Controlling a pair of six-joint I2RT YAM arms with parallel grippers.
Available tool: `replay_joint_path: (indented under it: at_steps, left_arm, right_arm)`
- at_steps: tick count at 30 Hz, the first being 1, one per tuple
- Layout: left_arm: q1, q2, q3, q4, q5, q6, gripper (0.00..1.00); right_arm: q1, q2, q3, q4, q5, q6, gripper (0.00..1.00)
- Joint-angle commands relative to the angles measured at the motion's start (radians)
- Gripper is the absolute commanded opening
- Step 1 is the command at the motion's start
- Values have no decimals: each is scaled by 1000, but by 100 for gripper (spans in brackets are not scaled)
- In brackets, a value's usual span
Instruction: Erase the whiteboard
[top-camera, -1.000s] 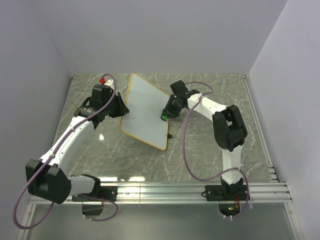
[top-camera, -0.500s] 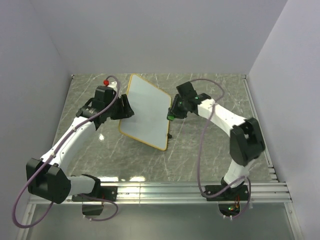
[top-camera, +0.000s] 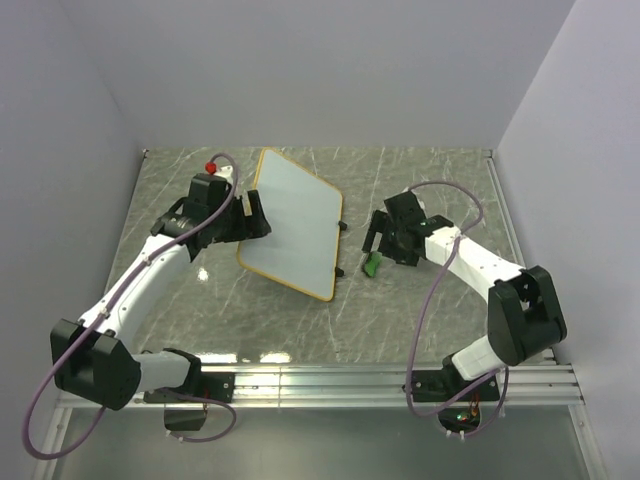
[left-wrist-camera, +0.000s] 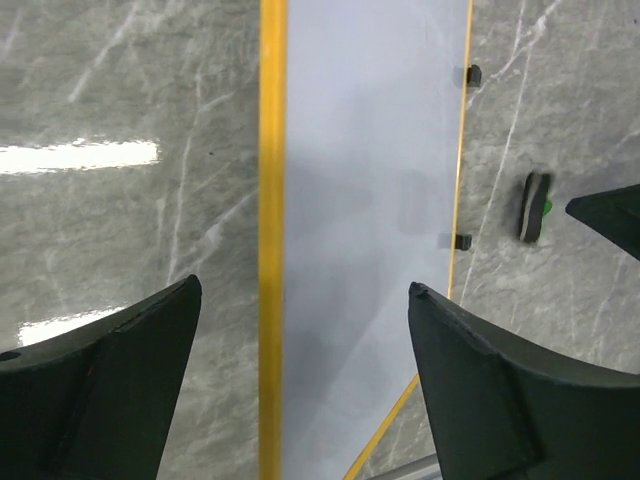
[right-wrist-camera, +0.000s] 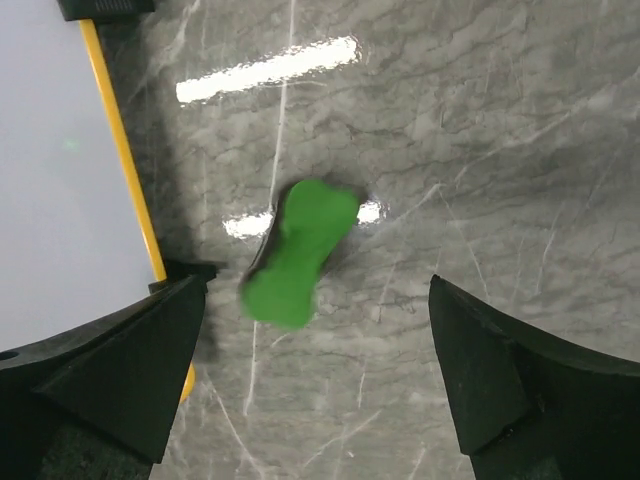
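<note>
1. The whiteboard (top-camera: 292, 222) is a flat white rectangle with rounded corners. It has a thin yellow-orange frame (left-wrist-camera: 271, 200) and two small black clips (left-wrist-camera: 461, 241) on its right long edge. In the left wrist view its face reads plain and pale.
2. It lies on the grey marbled table (top-camera: 440, 190), left of centre and toward the far side, with its far corner close to the table's far edge.
3. The left fingers (left-wrist-camera: 110, 390) are spread wide, one to each side of the board's left frame strip. Whether they touch the board cannot be told.
4. The right fingers (right-wrist-camera: 500, 400) are released and wide apart over the table just right of the board. The small green eraser (right-wrist-camera: 298, 252) is loose in mid-air between them, blurred, near the nearer clip and apart from the frame.
5. Bare table runs from the eraser to the right wall. A band of it separates the board's near corner from the metal rail (top-camera: 380, 378) at the arm bases. The left arm crosses the strip between the board and the left wall.
6. The board's long axis runs near to far, with the far end leaning slightly right. The short edges slant, so the far-left corner is farthest and the near-right corner nearest. The clipped edge faces right, toward the eraser.
</note>
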Motion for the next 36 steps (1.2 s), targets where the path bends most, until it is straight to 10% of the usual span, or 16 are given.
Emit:
replay_joint_path:
  at_steps: [1, 14, 27, 36]
  left_arm:
    - [-2, -59, 70, -27, -65, 11, 92]
    - [-1, -210, 157, -150, -252, 7, 99]
    - [1, -452, 124, -326, -396, -61, 99]
    - [1, -518, 134, -397, -429, -90, 99]
  right_arm:
    - [1, -71, 8, 28, 24, -54, 100]
    - [2, -546, 28, 54, -177, -203, 100]
    - [2, -1005, 111, -278, -130, -232, 100]
    - [2, -1004, 147, -337, -138, -209, 100]
